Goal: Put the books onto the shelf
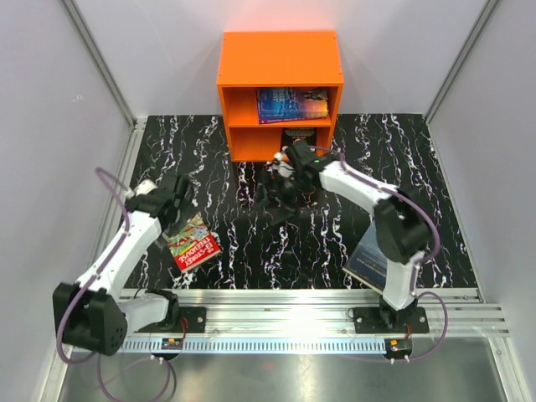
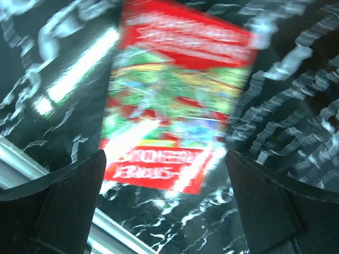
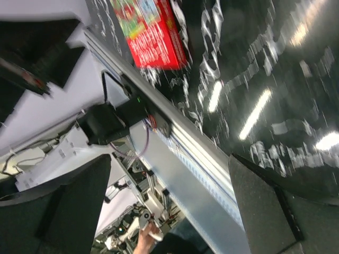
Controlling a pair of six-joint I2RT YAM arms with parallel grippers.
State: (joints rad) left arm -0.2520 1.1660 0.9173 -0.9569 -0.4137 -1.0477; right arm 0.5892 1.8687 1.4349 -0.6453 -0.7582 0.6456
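Note:
The orange shelf stands at the back of the table. A blue book lies in its upper compartment and a dark book shows in the lower one. A red-green book lies flat on the marbled table near the front left. My left gripper hovers open just above it, with nothing between its fingers. My right gripper hangs open and empty in front of the shelf's lower compartment. A dark blue-grey book lies by the right arm's base.
A metal rail runs along the table's near edge, close to the red-green book. Grey walls enclose the table on the left, right and back. A person's hand shows beyond the rail in the right wrist view.

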